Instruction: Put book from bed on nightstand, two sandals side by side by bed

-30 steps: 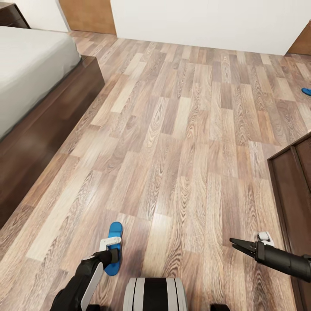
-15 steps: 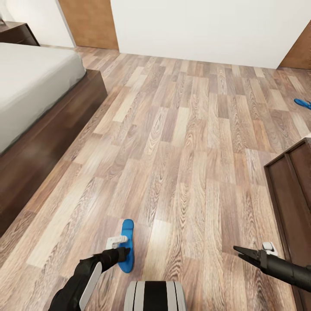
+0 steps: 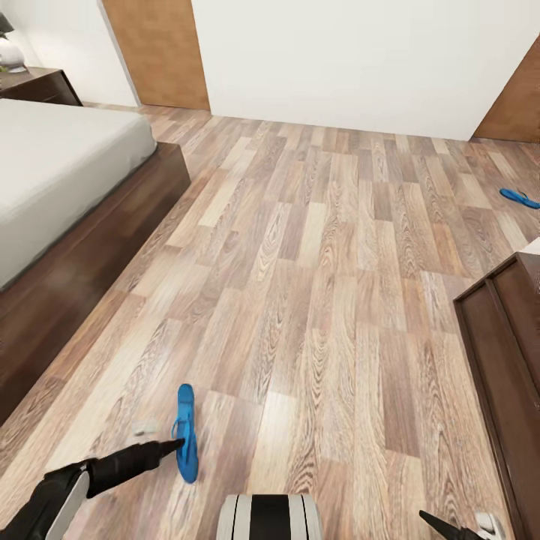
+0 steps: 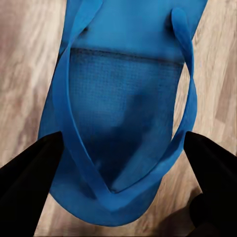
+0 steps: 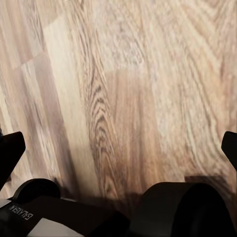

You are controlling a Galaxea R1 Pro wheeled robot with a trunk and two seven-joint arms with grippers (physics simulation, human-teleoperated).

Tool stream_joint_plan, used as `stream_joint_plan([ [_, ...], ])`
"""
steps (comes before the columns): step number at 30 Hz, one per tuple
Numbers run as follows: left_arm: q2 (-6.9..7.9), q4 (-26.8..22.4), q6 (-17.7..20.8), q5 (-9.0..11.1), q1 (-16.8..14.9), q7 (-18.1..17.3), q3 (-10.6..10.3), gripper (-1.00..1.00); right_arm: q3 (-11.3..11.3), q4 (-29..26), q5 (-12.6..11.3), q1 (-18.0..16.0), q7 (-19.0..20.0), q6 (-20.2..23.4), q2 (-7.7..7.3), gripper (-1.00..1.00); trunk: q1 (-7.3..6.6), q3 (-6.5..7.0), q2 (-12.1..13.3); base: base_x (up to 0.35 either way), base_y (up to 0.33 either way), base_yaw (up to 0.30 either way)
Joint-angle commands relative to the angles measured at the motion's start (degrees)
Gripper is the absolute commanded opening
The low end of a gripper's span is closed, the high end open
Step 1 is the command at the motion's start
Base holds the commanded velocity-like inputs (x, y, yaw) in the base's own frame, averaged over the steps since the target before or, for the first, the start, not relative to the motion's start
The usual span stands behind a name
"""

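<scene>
A bright blue sandal [image 3: 185, 433] stands on its edge just above the wood floor near the bottom of the head view. My left gripper [image 3: 169, 444] reaches to it from the left and is shut on it. In the left wrist view the sandal [image 4: 123, 113] faces the camera, with the black fingers [image 4: 29, 182] pressed against its two side edges. The second sandal [image 3: 519, 198] lies flat far off at the right. My right gripper [image 3: 454, 529] is at the bottom edge, open over bare floor, fingers [image 5: 10, 153] wide apart. The bed [image 3: 60, 172] is at the left, a nightstand [image 3: 41, 84] behind it. The book is out of view.
A dark wooden cabinet [image 3: 502, 352] stands along the right edge. A white wall [image 3: 352, 52] with wood panels closes the far side. A lamp [image 3: 9, 52] sits on the nightstand. Wide plank floor [image 3: 322, 247] runs between bed and cabinet.
The view has tilted up. The sandal lay flat under my left gripper and now stands on edge in its grip. My right arm has dropped toward the bottom of the picture.
</scene>
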Motion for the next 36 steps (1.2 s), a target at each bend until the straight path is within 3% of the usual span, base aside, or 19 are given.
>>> stream_joint_plan([
  [1,0.72,2.26,0.2,0.65,0.18,-3.13,1.18,-1.0,-0.09,0.37,-0.24,-0.02,0.17,0.34,0.05,1.0,-0.04,0.2,0.0,0.0,0.0,0.0],
  [4,2.45,7.02,-3.44,0.65,0.43,-8.52,3.4,-1.0,-0.09,1.94,-0.24,-0.01,0.16,-0.25,0.11,1.0,-0.11,0.86,0.04,0.0,0.0,0.0],
  [10,2.77,13.14,-8.16,0.56,0.49,-9.82,3.98,-1.0,-0.01,3.74,-0.24,-0.01,0.1,-2.39,0.32,1.0,-0.27,2.19,0.12,0.0,0.0,0.0],
  [19,2.55,13.86,-8.73,0.63,0.5,-10.0,3.97,-1.0,-0.01,3.9,-0.02,-0.01,-0.31,-3.86,0.39,1.0,-0.5,4.19,0.24,0.0,0.0,0.0],
  [24,2.54,13.88,-8.76,0.59,0.5,-9.83,3.99,-1.0,-0.01,3.89,2.44,-0.01,-0.33,-6.08,0.39,1.0,-0.63,5.3,0.31,0.0,0.0,0.0],
  [30,2.47,13.88,-8.78,0.55,0.5,-9.77,3.85,-1.0,0.02,3.9,2.99,-0.01,-0.36,-6.31,0.42,1.0,-0.78,6.62,0.39,0.0,0.0,0.0],
  [33,1.31,14.72,-8.83,0.51,0.5,-9.44,3.79,-1.0,0.05,3.91,3.01,-0.01,-0.37,-6.32,0.44,1.0,-0.86,7.29,0.43,0.0,0.0,0.0],
  [36,1.18,15.28,-8.85,0.48,0.5,-9.41,3.8,-1.0,0.04,3.91,3.01,-0.01,-0.37,-6.32,0.42,1.0,-0.94,7.95,0.47,0.0,0.0,0.0],
])
